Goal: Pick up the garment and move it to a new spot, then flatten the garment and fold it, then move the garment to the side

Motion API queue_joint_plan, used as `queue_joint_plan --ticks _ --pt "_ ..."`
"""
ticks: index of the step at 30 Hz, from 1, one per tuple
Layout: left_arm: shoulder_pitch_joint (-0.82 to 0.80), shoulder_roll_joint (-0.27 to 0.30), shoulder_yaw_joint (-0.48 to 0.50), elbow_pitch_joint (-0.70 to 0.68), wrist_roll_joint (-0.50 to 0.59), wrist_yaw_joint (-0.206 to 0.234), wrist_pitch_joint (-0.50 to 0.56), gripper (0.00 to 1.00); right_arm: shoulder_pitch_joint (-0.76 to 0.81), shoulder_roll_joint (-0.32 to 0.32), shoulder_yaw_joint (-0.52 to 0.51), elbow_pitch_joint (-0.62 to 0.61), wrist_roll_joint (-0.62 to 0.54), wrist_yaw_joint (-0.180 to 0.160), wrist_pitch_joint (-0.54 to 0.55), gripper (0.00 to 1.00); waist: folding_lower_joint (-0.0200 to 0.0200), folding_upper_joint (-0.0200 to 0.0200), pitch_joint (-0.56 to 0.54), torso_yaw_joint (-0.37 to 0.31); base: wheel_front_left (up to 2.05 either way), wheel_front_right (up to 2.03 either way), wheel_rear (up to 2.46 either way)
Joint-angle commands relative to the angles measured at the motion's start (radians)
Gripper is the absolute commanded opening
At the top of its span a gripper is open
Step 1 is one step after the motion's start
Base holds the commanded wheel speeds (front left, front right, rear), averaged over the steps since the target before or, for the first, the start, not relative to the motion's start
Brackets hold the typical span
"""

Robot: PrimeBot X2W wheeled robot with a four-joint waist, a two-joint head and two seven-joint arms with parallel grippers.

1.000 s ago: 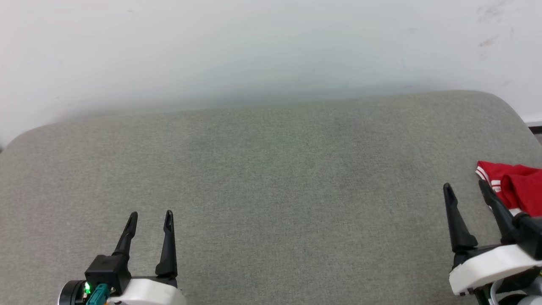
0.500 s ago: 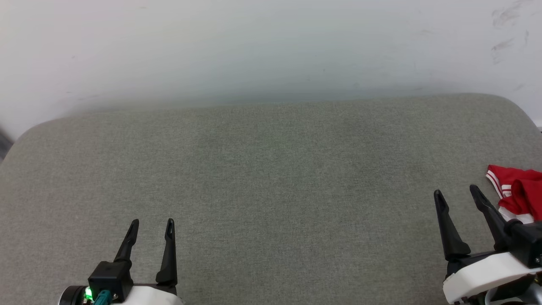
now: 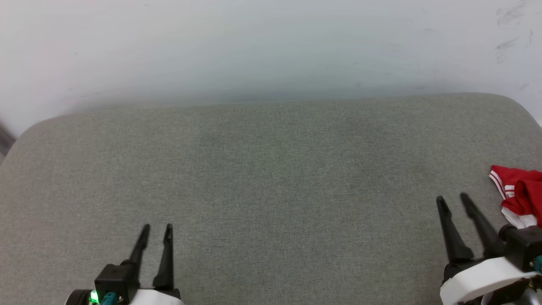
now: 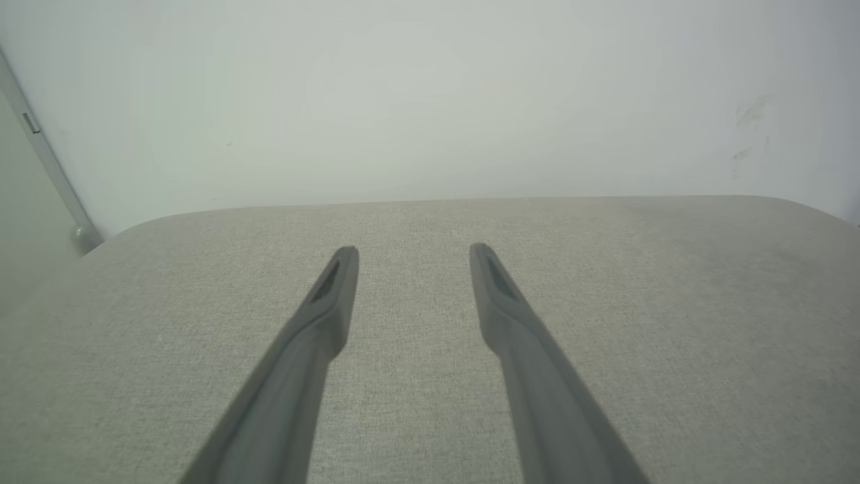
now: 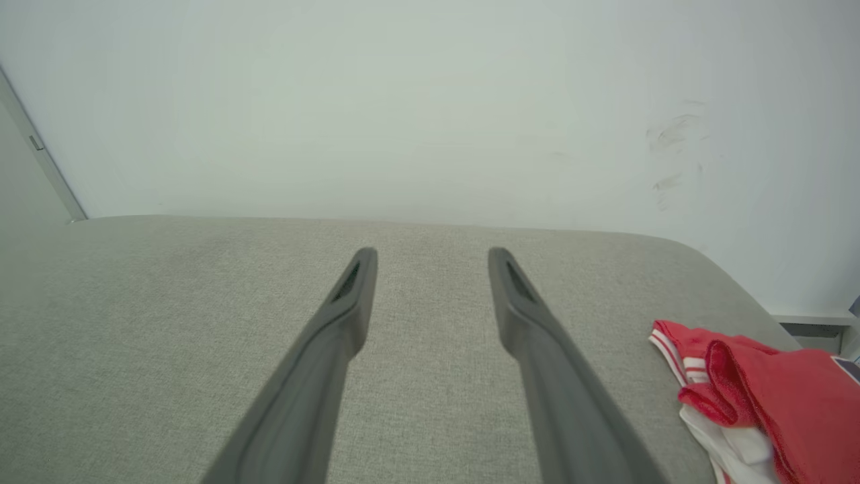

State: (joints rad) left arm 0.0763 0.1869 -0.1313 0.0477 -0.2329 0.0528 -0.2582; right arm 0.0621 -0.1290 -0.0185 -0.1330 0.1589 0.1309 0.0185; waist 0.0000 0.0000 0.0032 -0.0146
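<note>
The garment (image 3: 520,195), red with white and red-striped trim, lies folded at the far right edge of the grey cushion (image 3: 271,178); it is partly cut off by the frame. In the right wrist view the garment (image 5: 772,396) sits at the lower right, beside my fingers and apart from them. My right gripper (image 3: 453,198) hovers just left of the garment, open and holding nothing. My left gripper (image 3: 157,228) is at the lower left over bare cushion, open and holding nothing. In the left wrist view my left gripper (image 4: 413,250) has bare fabric between its fingers, and in the right wrist view my right gripper (image 5: 433,253) likewise.
A pale wall (image 3: 271,46) rises right behind the cushion's rounded back edge. Scuff marks (image 3: 508,25) show on the wall at the upper right. The cushion's right corner curves off near the garment.
Both grippers' fingers have drawn somewhat closer together. The head camera has shifted, so the garment and cushion sit further right and lower in view.
</note>
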Motion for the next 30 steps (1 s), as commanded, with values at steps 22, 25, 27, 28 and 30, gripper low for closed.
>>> queue_joint_plan --ticks 22,25,27,28,30 --pt "-0.046 -0.032 0.055 0.063 -0.368 -0.048 0.091 0.0 -0.042 0.017 -0.016 0.107 0.386 0.0 0.019 0.0 0.0 0.0 0.0 0.002 0.0 0.0 0.0" --pt "-0.053 -0.036 0.062 0.069 -0.415 -0.055 0.103 0.0 -0.048 0.019 -0.019 0.119 0.435 0.0 0.022 0.0 0.0 0.0 0.0 0.003 0.0 0.0 0.0" --pt "-0.057 -0.038 0.067 0.072 -0.445 -0.059 0.11 0.0 -0.052 0.021 -0.021 0.127 0.467 0.0 0.023 0.0 0.0 0.0 0.0 0.003 0.0 0.0 0.0" --pt "-0.059 -0.04 0.07 0.074 -0.46 -0.061 0.114 0.0 -0.054 0.021 -0.021 0.131 0.483 0.0 0.024 0.0 0.0 0.0 0.0 0.003 0.0 0.0 0.0" --pt "-0.063 -0.042 0.074 0.078 -0.489 -0.064 0.122 0.0 -0.058 0.023 -0.023 0.139 0.513 0.0 0.026 0.0 0.0 0.0 0.0 0.003 0.0 0.0 0.0"
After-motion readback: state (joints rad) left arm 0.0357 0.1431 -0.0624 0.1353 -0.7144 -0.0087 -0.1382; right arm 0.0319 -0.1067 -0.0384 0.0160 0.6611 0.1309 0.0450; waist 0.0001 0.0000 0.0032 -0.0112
